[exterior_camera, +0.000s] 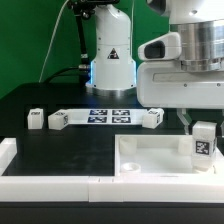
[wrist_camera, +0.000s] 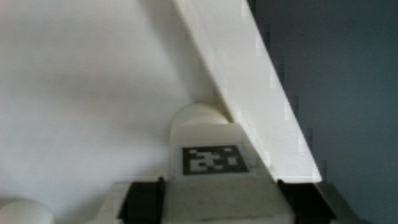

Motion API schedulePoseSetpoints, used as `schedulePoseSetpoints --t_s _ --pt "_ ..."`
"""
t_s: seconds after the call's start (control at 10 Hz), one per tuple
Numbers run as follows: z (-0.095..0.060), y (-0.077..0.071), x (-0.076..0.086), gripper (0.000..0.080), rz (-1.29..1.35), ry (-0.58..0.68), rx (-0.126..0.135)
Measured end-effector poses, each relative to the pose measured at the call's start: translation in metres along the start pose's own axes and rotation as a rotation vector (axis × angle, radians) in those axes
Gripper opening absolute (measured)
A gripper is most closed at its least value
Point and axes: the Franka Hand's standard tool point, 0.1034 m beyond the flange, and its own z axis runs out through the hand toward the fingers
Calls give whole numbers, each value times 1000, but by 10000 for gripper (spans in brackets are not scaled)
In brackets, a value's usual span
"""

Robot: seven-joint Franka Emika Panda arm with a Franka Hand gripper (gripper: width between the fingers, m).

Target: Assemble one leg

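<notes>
Pinching the leg (exterior_camera: 203, 143) btwn them, the jaws hold it upright, long axis vertical, directly below the wrist, at the corner of the tray part (exterior_camera: 140, 165) on the exterior view's right. Leg tip sits just beside the raised rim (wrist_camera: 249, 90); can't tell if it's touching the tray part; next move prob. letting go of the leg there.

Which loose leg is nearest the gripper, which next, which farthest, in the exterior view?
1. Right-end leg, nearest the gripper, by the marker board's end on the exterior view's right.
2. Left-end leg, by its other end.
3. Far-left leg, alone.
</notes>
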Motion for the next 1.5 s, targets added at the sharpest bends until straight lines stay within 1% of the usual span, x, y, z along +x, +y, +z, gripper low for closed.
schedulePoseSetpoints --t_s 0.3,0.4,0.5,0.6,0.7,0.8,1.0,1.2,1.5 --pt "1 -3 -4 300 275 -7 15" --pt "1 -3 -4 300 241 -6 15" --pt "2 -3 -4 479 198 -6 15" --pt "2 -3 -4 591 200 -7 16" --pt "1 -3 -4 591 103 -11 10" --pt "1 -3 -3 640 -17 -12 8" --pt "2 -5 -3 647 -327 -1 -23" --pt "2 -2 0 649 -542 -7 -25" --pt "3 -6 -3 649 -757 -2 -34"
